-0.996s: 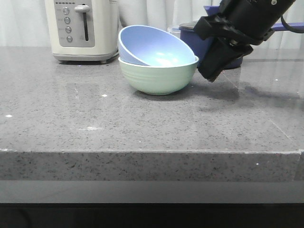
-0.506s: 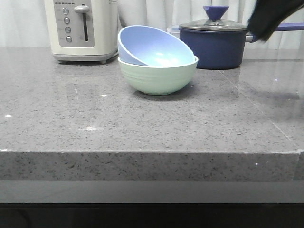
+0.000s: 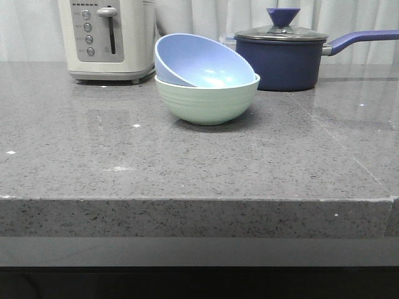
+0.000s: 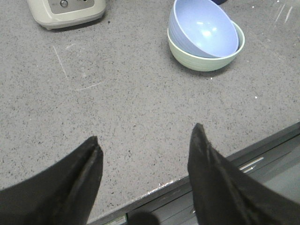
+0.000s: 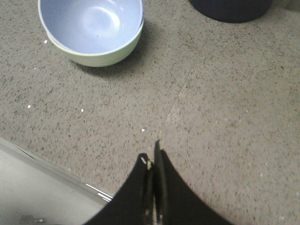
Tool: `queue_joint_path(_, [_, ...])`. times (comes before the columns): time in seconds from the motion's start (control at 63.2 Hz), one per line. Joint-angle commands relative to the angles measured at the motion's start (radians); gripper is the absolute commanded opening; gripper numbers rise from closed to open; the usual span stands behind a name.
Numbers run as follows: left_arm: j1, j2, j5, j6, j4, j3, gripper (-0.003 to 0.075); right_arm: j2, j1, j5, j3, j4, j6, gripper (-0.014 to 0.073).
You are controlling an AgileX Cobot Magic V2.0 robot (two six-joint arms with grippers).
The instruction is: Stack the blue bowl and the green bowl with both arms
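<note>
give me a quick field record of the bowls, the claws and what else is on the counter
blue bowl: round matte periwinkle-blue bowl, tilted inside the green one
green bowl: round matte mint-green bowl, upright on the grey speckled counter
left claw: open, empty
right claw: shut, empty
behind: cream toaster, navy lidded saucepan

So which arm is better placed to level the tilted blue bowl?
Probably left: the left gripper is open, the right gripper shut. The blue bowl leans in the green bowl.
</note>
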Motion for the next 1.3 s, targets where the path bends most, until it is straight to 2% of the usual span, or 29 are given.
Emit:
queue_joint_path(0.0, [-0.007,0.004,-0.090,-0.006,-0.007,-0.023,0.0407,-0.078,-0.002,-0.071,0.023,0.006,0.002,-0.0063])
queue_joint_path(0.174, [-0.007,0.004,-0.109,-0.006,-0.007,-0.023,0.0407,-0.176,-0.002,-0.071,0.085,0.027,0.002,-0.0063])
queue_joint_path(0.459, [-0.007,0.004,-0.115,-0.006,-0.007,-0.023,0.0393,-0.196,-0.002,-0.075,0.103,0.038,0.002,-0.0063])
queue_joint_path(0.522, [-0.007,0.004,-0.115,-0.006,-0.007,-0.023,0.0340,-0.196,-0.002,-0.075,0.103,0.038,0.002,-0.0063])
queue_joint_path(0.759, [-0.007,0.004,-0.108,-0.006,-0.007,-0.023,0.0036,-0.196,-0.002,-0.075,0.103,0.038,0.002,-0.0063])
queue_joint_path(0.838, [-0.007,0.004,-0.108,-0.006,-0.007,-0.023,-0.0021,-0.196,-0.002,-0.075,0.103,0.038,0.002,-0.0063])
queue_joint_path(1.17, [-0.007,0.004,-0.108,-0.006,-0.007,-0.023,-0.0020,-0.196,-0.002,-0.075,0.103,0.038,0.002,-0.0063])
queue_joint_path(1.281, [0.013,-0.030,-0.154,-0.006,-0.007,0.012,-0.0020,-0.196,-0.002,-0.075,0.103,0.038,0.002,-0.0063])
